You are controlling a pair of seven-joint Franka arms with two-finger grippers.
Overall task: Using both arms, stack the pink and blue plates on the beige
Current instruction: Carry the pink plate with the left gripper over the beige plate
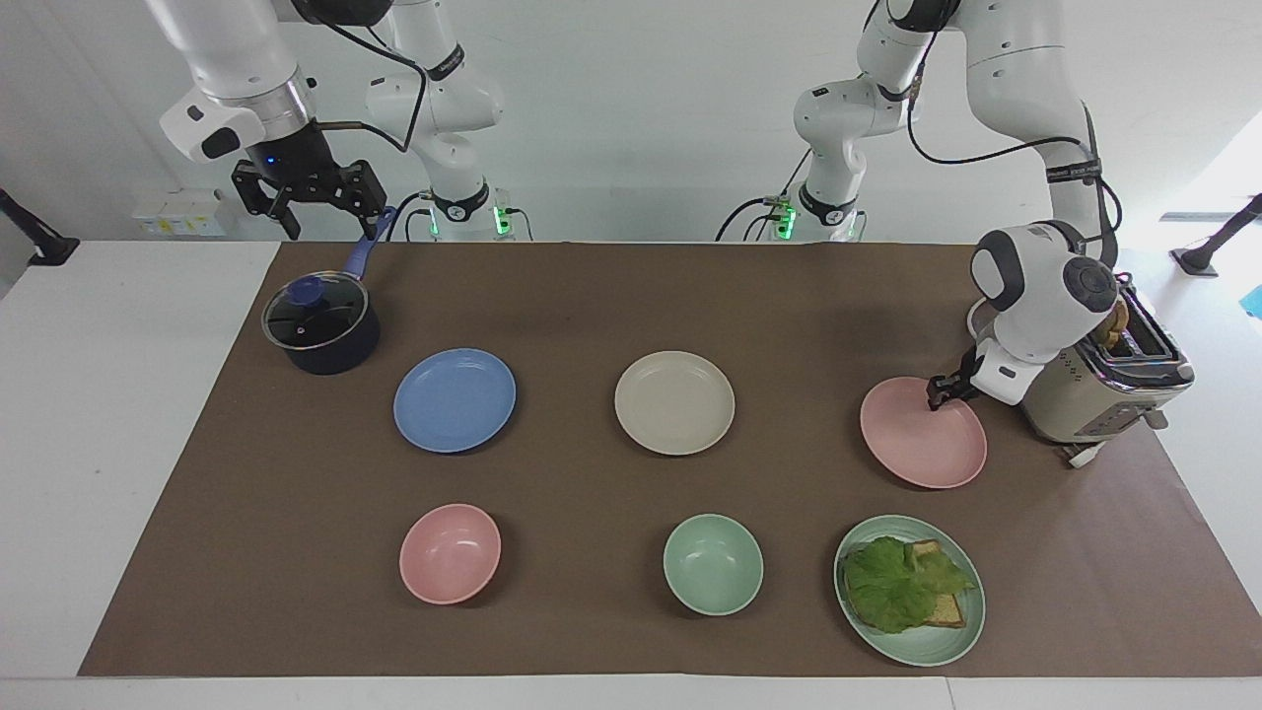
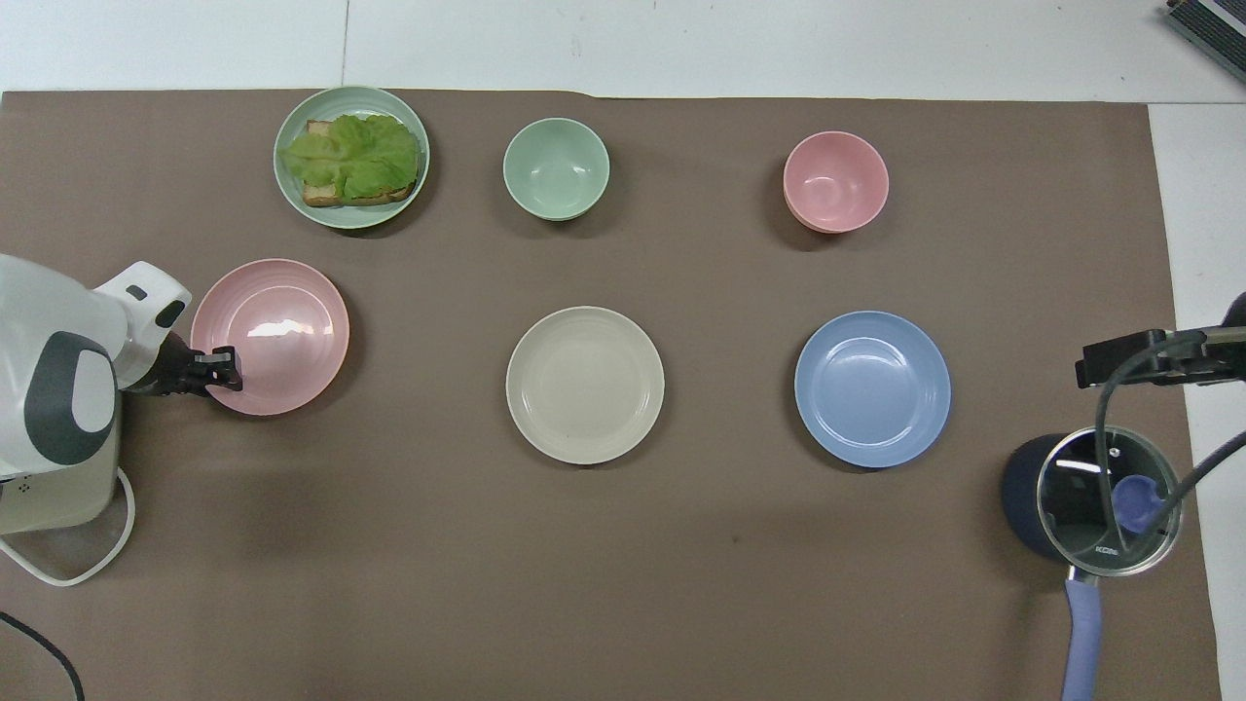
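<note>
The pink plate [image 1: 917, 444] [image 2: 282, 331] lies at the left arm's end of the table, beside the toaster. My left gripper [image 1: 937, 396] [image 2: 224, 368] is low at the plate's rim on the toaster side, its fingers closing on that rim. In the middle of the mat sits the beige plate [image 1: 674, 402] [image 2: 585, 385]. The blue plate [image 1: 455, 399] [image 2: 872, 388] lies toward the right arm's end. My right gripper [image 1: 330, 219] [image 2: 1088, 368] hangs open and waits in the air at the pot's end of the table, holding nothing.
A beige toaster [image 1: 1094, 394] [image 2: 49, 477] with bread stands by the pink plate. A dark lidded pot [image 1: 320, 325] [image 2: 1090, 497] sits at the right arm's end. Farther from the robots are a pink bowl [image 1: 450, 552], a green bowl [image 1: 713, 564] and a green plate [image 1: 971, 616] with lettuce and toast.
</note>
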